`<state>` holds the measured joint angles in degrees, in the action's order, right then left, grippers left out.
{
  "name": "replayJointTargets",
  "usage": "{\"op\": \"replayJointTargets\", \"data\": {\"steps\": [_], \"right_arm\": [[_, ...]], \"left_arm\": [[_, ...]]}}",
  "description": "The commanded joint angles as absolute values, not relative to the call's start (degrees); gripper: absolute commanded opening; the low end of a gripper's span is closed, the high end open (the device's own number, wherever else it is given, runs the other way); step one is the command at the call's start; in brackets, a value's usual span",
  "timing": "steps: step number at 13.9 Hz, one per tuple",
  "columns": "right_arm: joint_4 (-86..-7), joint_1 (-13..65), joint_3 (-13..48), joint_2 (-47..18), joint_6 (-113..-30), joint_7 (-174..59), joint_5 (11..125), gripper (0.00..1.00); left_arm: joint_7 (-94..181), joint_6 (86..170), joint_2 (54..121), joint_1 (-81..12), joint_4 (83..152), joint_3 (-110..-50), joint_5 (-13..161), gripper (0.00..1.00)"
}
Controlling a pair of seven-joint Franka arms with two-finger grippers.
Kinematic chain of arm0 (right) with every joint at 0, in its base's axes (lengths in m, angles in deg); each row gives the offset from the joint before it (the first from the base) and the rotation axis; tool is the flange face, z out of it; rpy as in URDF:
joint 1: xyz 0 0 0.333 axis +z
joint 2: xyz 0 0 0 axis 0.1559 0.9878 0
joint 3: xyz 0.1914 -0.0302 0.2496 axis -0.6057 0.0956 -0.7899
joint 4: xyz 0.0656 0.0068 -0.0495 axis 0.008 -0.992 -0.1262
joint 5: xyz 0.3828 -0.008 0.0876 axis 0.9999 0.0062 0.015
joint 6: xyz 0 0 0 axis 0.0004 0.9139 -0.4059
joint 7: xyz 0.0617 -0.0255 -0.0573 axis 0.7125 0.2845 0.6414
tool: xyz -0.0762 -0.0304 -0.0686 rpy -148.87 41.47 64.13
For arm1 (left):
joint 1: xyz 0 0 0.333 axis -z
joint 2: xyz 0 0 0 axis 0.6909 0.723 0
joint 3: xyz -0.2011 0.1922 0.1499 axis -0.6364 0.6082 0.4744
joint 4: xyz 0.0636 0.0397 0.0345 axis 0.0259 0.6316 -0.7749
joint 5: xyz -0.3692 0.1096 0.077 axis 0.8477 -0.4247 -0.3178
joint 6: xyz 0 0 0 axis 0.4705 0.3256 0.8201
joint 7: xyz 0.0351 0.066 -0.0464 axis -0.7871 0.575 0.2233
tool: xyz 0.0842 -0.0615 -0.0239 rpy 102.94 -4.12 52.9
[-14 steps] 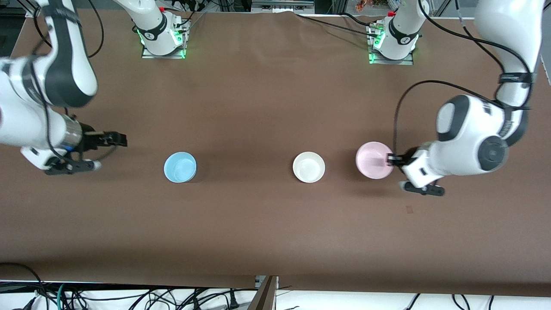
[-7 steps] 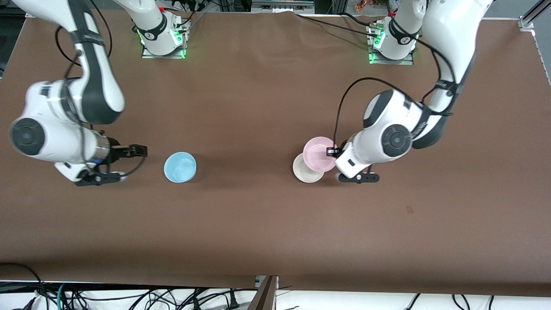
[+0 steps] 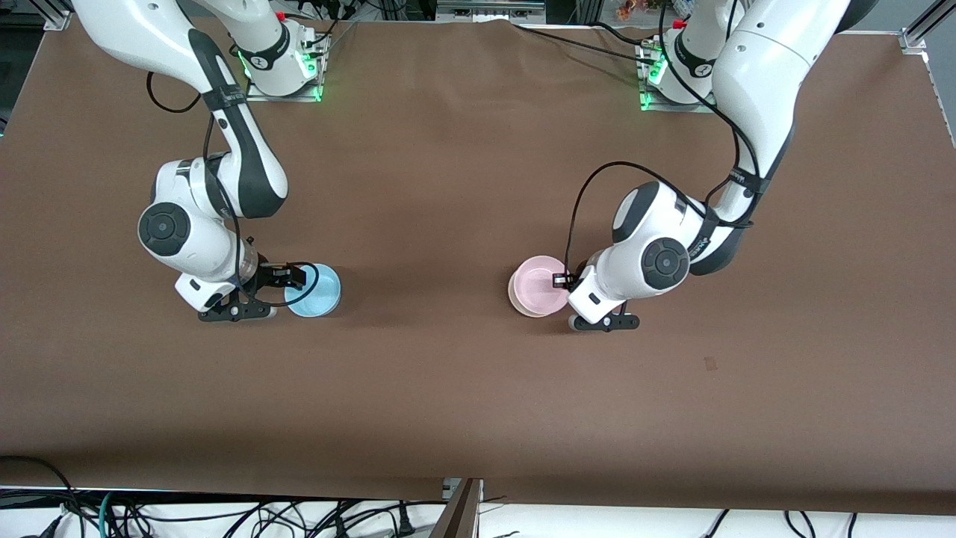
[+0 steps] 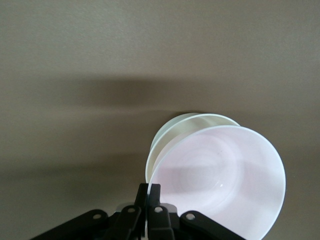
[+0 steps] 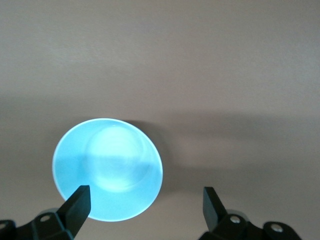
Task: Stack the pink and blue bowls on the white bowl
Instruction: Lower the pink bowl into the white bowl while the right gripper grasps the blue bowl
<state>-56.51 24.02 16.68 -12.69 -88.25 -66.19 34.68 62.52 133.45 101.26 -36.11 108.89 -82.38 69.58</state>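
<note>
left gripper [image 3: 562, 282] pinches the pink bowl [image 3: 539, 284] by its rim over the white bowl [image 4: 172, 131] for stacking; right gripper [image 5: 145, 202], spread, descends toward the blue bowl [image 3: 317, 291] rim.

This is a robotics lab. 2 white arms are bolted to metal base plates [image 3: 284, 91] with green status lights on a worktop [image 3: 448, 388] covered in plain brown sheeting. Loose cables [image 3: 224, 515] tangle along its near edge, and aluminium framing [image 3: 920, 33] stands at a corner.
</note>
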Motion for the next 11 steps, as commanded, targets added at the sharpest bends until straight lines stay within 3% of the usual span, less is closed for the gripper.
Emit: {"op": "replayJointTargets", "data": {"steps": [1,6,11], "right_arm": [[-58.0,22.7,16.7,-11.6,-92.9,-67.0,34.5,0.99],[-58.7,23.1,16.7,-10.6,-94.2,-67.1,37.6,0.99],[-65.0,23.5,16.6,-10.5,-103.9,-67.2,37.7,0.99]], "left_arm": [[62.8,134.3,102.7,-34.7,106.9,-82.0,69.3,0.00],[62.2,134.2,102.6,-34.6,107.2,-81.9,65.7,0.00],[62.1,134.3,102.8,-34.3,107.2,-81.8,65.7,0.00]]}}
